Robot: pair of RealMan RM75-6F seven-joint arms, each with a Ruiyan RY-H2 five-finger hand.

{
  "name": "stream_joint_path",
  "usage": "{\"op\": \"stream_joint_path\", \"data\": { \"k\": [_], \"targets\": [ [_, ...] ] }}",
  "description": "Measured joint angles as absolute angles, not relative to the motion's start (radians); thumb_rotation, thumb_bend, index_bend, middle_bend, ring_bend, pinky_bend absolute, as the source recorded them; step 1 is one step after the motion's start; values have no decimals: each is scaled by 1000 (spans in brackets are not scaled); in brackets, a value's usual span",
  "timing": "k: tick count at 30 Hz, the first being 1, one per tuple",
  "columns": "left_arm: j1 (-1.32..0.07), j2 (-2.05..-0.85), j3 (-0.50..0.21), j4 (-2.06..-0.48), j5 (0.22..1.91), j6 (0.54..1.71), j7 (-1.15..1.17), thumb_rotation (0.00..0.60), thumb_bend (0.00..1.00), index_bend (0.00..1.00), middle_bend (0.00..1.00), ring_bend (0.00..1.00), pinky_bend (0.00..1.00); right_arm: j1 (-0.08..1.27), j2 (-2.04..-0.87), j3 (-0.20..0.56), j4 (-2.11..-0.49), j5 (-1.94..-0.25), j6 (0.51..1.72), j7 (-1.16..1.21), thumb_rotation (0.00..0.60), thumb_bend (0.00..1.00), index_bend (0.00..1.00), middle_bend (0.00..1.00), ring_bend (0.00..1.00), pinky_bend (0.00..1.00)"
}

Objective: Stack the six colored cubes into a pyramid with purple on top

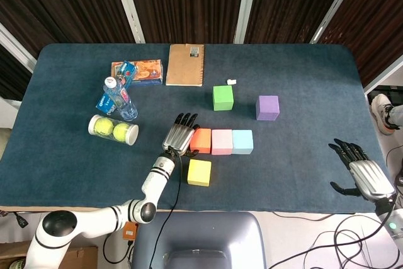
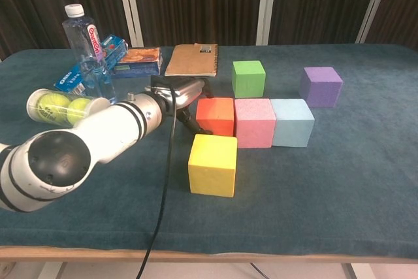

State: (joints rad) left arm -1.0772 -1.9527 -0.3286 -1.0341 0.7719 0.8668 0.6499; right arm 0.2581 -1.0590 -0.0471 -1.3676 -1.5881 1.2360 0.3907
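Resting beside the orange cube (image 1: 201, 140) mid-frame, the left hand (image 1: 179, 137) shows fingers slightly apart (holding that cube); right hand (image 1: 363, 173), lower right, spreads its fingers.

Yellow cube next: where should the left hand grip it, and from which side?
Grip the yellow cube across its left and right faces, coming down from above. It sits alone, flat and square, in front of the orange cube, all sides clear. The left hand is closest.
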Motion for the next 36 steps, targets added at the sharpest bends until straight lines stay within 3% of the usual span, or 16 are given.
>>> {"op": "stream_joint_path", "data": {
  "k": [23,36],
  "targets": [
    [-1081,-1941,-308,-1052,766,851,647,463,312,431,46,0,87,257,-1057,-44,-1367,-1582,1232,392,600,191,0,0,0,0],
    [-1081,-1942,-310,-1054,775,850,621,454,185,228,46,0,87,255,-1055,-43,-1368,-1582,1234,397,600,192,0,0,0,0]
  ]
}}
